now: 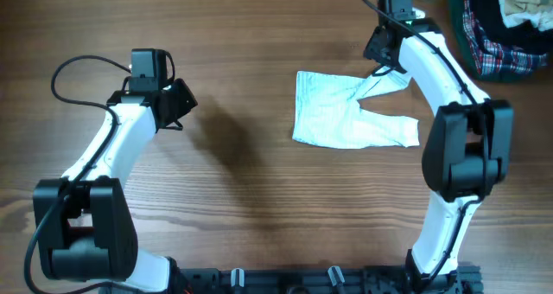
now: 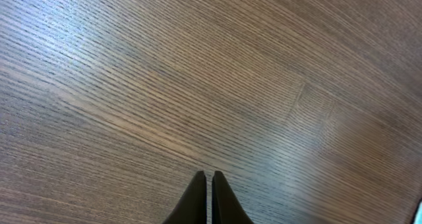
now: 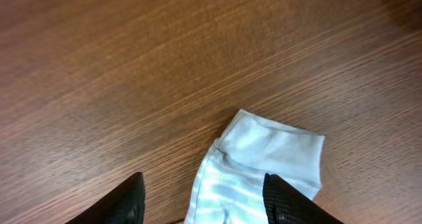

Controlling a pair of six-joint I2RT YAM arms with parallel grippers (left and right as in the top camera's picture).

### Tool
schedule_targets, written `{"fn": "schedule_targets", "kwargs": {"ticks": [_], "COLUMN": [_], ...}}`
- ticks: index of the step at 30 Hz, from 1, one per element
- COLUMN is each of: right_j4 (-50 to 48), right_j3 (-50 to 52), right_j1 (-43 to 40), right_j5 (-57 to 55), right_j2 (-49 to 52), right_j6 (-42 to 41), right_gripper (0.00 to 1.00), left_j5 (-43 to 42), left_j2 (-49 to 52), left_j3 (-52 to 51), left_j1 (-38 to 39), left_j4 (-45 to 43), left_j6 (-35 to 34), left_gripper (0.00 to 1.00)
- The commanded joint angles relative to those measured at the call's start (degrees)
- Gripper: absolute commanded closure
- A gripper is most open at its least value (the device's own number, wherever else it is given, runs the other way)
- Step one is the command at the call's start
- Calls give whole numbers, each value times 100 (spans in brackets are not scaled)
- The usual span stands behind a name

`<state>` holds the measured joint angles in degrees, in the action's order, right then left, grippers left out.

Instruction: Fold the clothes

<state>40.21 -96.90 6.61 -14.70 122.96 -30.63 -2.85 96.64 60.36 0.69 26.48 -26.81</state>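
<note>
Right gripper (image 3: 203, 188) spread wide, hovering over garment (image 1: 346, 112) edge; left gripper (image 2: 208, 184) pressed together above table (image 2: 198, 85). Step: another grasp. Next: descend, pinch edge, pull leg out straight.

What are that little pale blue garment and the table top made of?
The garment looks like thin woven fabric, perhaps cotton: soft wrinkles, fine pale stripes, a stitched hem. The table shows brown wood grain with a soft sheen; solid wood or laminate, I cannot tell.
</note>
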Motion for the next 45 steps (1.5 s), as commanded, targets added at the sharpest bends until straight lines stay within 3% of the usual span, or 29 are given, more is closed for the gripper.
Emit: {"fn": "schedule_targets", "kwargs": {"ticks": [1, 6, 14, 17, 19, 20, 26, 30, 35, 36, 38, 40, 41, 42, 45], "right_j4": [-55, -144, -160, -157, -94, -76, 173, 868, 1639, 1648, 1600, 1591, 1589, 1550, 1329], "right_j3": [-26, -26, -22, -26, -28, -28, -28, -26, -9, -9, -9, -9, -9, -9, -11], "right_j1": [28, -11, -210, -214, -219, -219, -221, -365, -903, -1021, -1187, -1294, -1335, -1344, -1344], "right_j5": [-140, -142, -140, -136, -79, 15, 960, 1711, 1731, 1644, 1556, 1432, 1434, 1744, 2817], "right_j2": [348, 603, 868, 859, 767, 660, -85, -232, -232, -232, -232, -232, -232, -232, -234], "right_j6": [-9, 72, 216, 254, 315, 343, 542, 402, 201, 214, 227, 278, 376, 756, 1786], "right_gripper": [43, 44, 63, 76, 92, 96, 96, 96, 96, 87, 50, 26, 23, 26, 29], "left_j5": [-28, -26, -26, -26, -26, -26, -26, -24, -28, -28, -28, -28, -28, -146, -1200], "left_j2": [-20, -20, -20, -20, -20, -20, -20, -20, -20, -20, -20, -20, -20, -20, -20], "left_j3": [-48, -48, -48, -48, -48, -48, -48, -48, -48, -48, -48, -48, -48, -48, -48], "left_j1": [-22, -22, -22, -22, -22, -22, -22, -22, -22, -22, -20, -20, -20, -17, 4], "left_j4": [-37, -42, -103, -125, -125, -125, -122, -120, -118, -118, -116, -101, -96, -79, -216], "left_j6": [107, 109, 109, 109, 109, 109, 111, 111, 109, 111, 111, 111, 111, 168, 1115], "left_gripper": [95, 95, 95, 95, 95, 95, 95, 94, 94, 95, 94, 95, 95, 95, 95]}}
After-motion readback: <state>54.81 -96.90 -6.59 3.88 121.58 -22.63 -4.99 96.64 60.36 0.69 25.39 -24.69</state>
